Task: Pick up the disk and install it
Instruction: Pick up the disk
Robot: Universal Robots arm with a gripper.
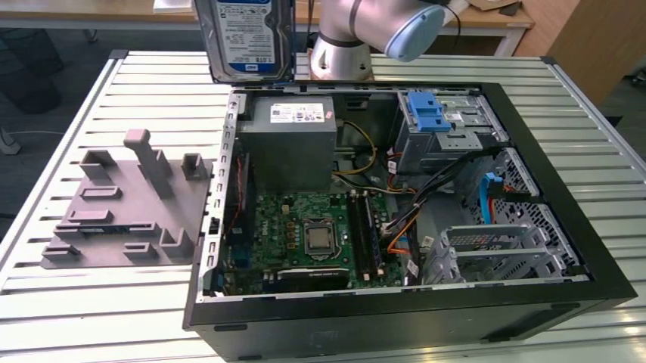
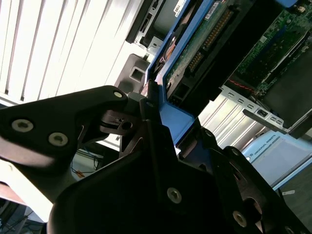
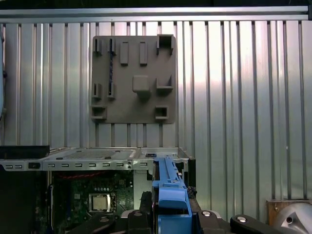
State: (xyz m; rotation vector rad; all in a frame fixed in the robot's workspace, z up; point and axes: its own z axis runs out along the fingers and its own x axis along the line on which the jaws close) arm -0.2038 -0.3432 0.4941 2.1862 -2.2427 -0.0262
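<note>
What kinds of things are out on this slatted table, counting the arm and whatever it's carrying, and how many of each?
disk, held up in the air by the arm: 1
robot arm: 1
open computer case: 1
grey fixture plate: 1
Total: 4

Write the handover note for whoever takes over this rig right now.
The gripper is shut on the disk, a flat silver hard drive with blue plastic rails, and clamps it at a rail.
The disk is lifted and held upright in the air, near the far edge of the open black computer case, which lies on the slatted metal table.
Done: pickup.
Left: installation. The disk is not yet in the case.
</note>
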